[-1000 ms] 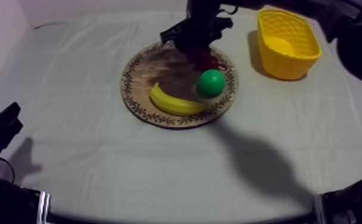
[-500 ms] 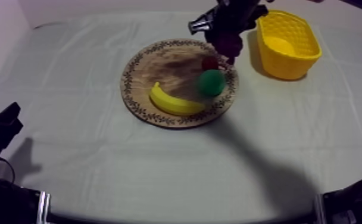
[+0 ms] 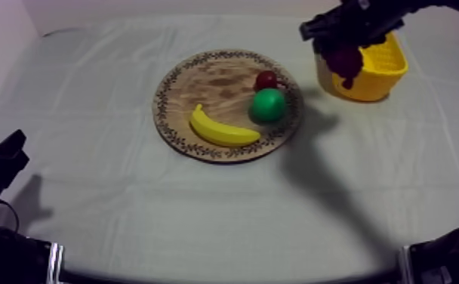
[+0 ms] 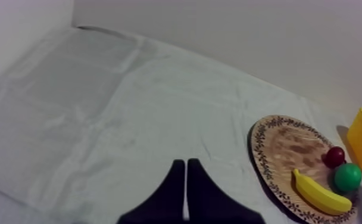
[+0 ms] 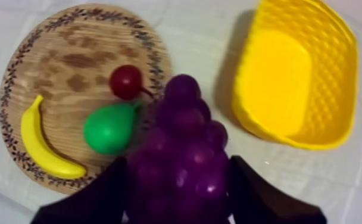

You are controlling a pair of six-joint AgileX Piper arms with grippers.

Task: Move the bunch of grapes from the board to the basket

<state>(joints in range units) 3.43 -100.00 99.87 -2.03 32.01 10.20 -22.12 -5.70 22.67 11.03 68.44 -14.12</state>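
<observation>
Cloth [image 5: 200, 33] beneath grapes [image 5: 183, 158], lengthwise between right fingers [image 5: 91, 195]

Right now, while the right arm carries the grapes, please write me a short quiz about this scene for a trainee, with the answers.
1. True or false: the bunch of grapes already lies inside the yellow basket.
2. How many fruits lie on the wooden board? A two; B three; C four.
3. Fill in: the left gripper, low at its own side, is ___ on nothing.
Key: 1 false, the right gripper holds it in the air near the basket. 2 B: banana, pear, small red fruit. 3 shut.
</observation>
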